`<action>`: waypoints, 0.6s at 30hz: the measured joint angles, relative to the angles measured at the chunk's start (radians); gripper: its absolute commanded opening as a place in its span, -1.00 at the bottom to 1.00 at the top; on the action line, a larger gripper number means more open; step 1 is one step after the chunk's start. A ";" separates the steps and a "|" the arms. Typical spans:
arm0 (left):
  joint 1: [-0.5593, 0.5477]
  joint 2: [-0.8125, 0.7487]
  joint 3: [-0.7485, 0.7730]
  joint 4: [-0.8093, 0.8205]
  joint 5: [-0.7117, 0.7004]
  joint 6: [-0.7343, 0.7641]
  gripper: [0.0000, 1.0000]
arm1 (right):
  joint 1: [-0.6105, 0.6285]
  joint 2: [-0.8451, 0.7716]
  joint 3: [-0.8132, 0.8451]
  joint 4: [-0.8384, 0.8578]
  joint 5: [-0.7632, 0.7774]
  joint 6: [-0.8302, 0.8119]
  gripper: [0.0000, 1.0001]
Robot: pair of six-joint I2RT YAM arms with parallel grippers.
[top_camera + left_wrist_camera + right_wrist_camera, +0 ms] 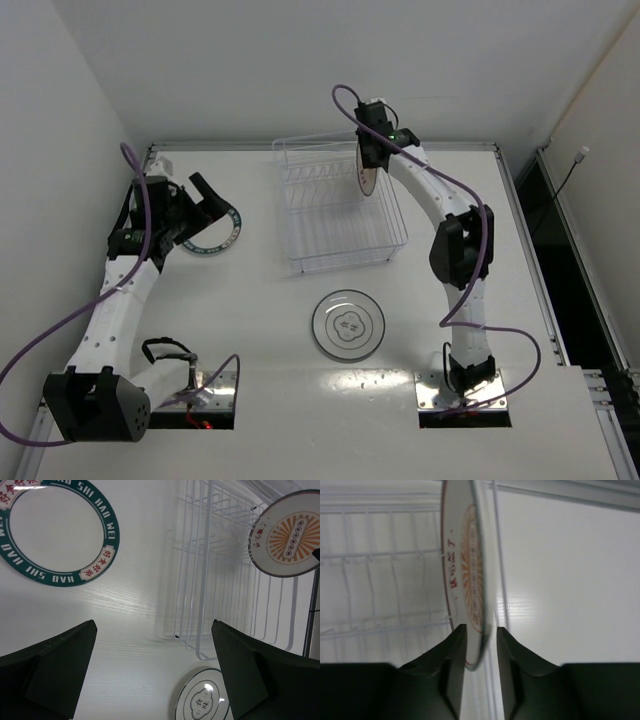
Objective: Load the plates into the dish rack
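1. Three plates were in view. The orange sunburst plate stood on edge over the dish rack, toward the rack's far right side, with slot wires to one side of it and a long rim wire on the other.
2. The right gripper reached down over the rack, one finger on each side of that plate's rim. From the right wrist view it could not be told whether the fingers clamped the rim or merely flanked it, nor whether the plate's far edge sat in a slot.
3. The teal-rimmed plate lay flat on the white table, left of the rack and apart from it. The left gripper hung above its far-left part, hiding some of the rim from the top camera, with its fingers spread wide and nothing between them.
4. The white plate with a grey centre motif lay flat in front of the rack, between the two arm bases, with nothing on or against it.
5. Purple cables looped along both arms.
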 measured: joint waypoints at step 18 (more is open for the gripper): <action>0.000 -0.043 -0.145 0.001 -0.187 -0.013 0.99 | -0.232 -0.716 -0.497 -0.091 -0.442 0.203 0.28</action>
